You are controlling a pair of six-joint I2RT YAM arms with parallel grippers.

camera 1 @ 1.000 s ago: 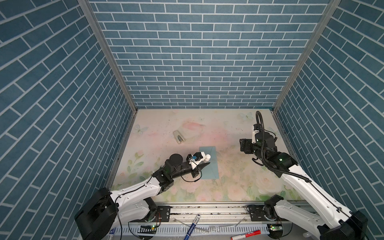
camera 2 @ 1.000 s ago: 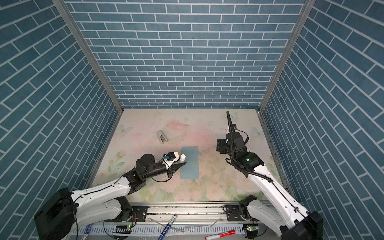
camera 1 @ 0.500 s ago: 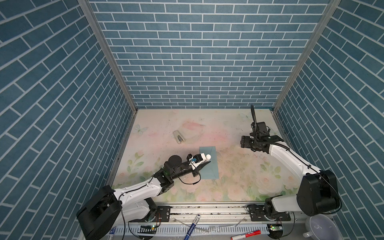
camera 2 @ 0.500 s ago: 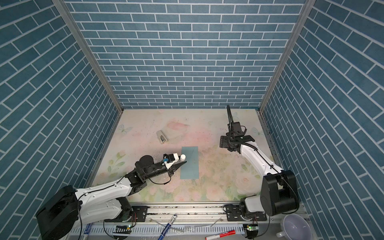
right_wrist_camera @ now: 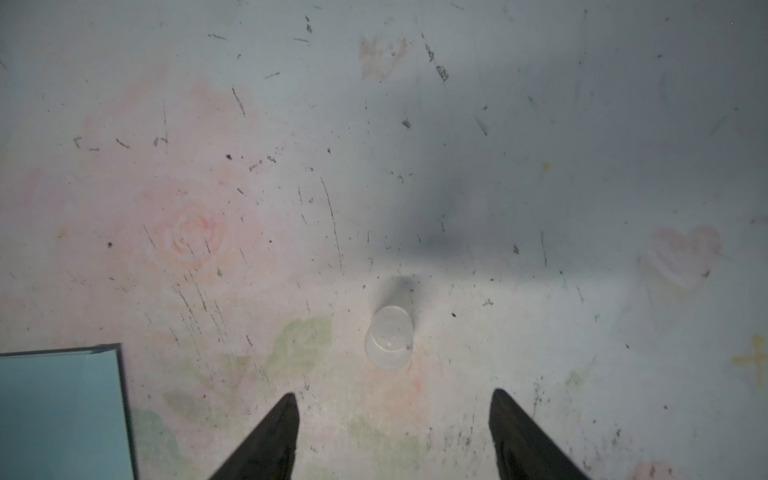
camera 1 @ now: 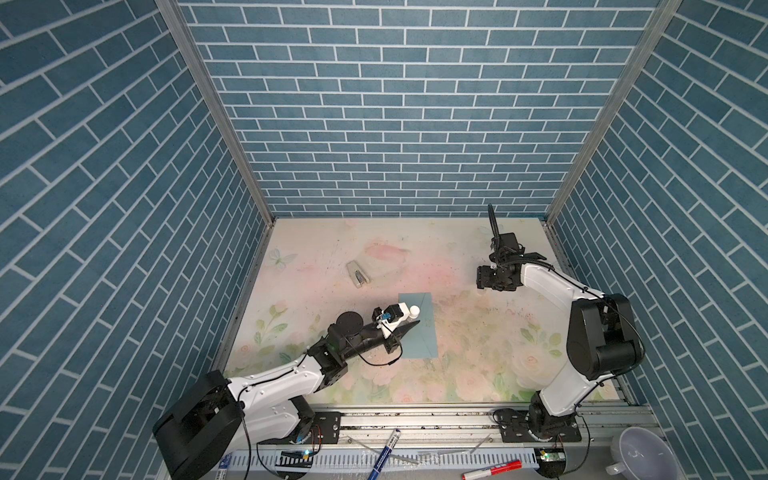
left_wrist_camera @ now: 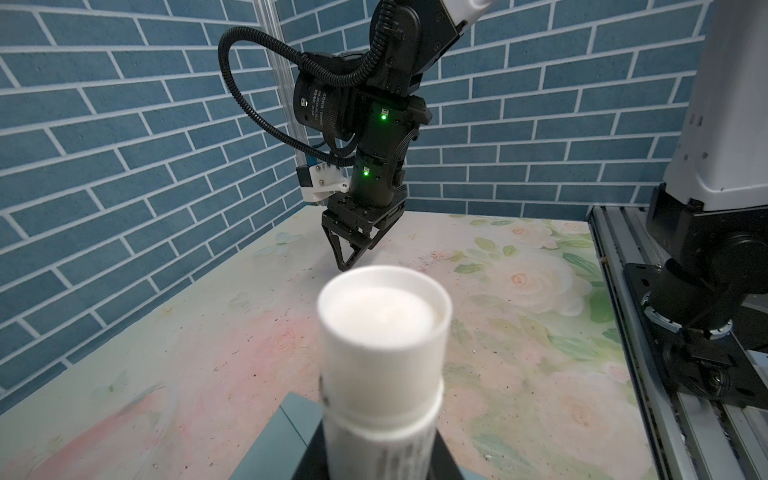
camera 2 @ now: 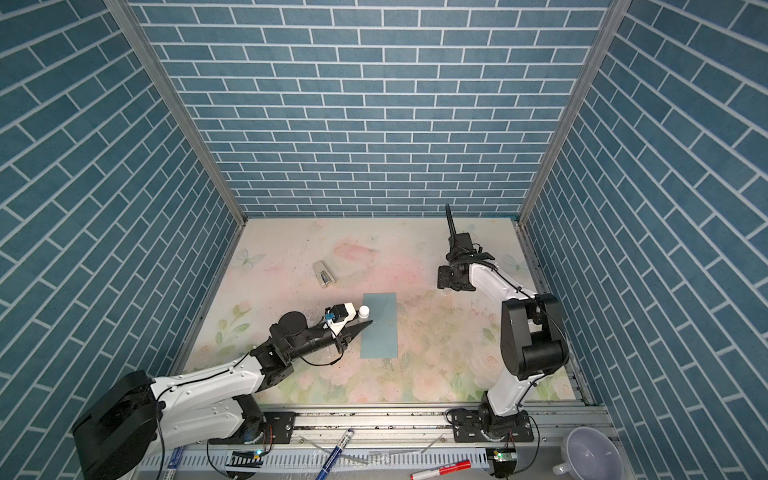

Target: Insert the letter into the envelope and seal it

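Observation:
The teal envelope (camera 1: 420, 336) (camera 2: 380, 332) lies flat mid-table; a corner shows in each wrist view, envelope (left_wrist_camera: 274, 440) and envelope (right_wrist_camera: 62, 411). The letter is hidden. My left gripper (camera 1: 409, 326) (camera 2: 365, 324) (left_wrist_camera: 382, 457) is shut on a white glue stick (camera 1: 409, 311) (camera 2: 360, 311) (left_wrist_camera: 382, 345), held over the envelope's left edge. My right gripper (camera 1: 484, 286) (camera 2: 444, 284) (left_wrist_camera: 353, 257) (right_wrist_camera: 395, 399) points down at the table to the envelope's back right. It is open, just short of a small translucent cap (right_wrist_camera: 389, 340) that lies there, with nothing between its fingers.
A grey stapler (camera 1: 358, 274) (camera 2: 324, 274) lies behind and left of the envelope. Brick walls close three sides. Pens lie on the front rail (camera 1: 415, 419), and a pale mug (camera 1: 640, 453) sits at its right end.
The right arm has folded its elbow back toward its base while its gripper moved down and sideways, jaws slightly narrower. The left arm and glue stick have not moved.

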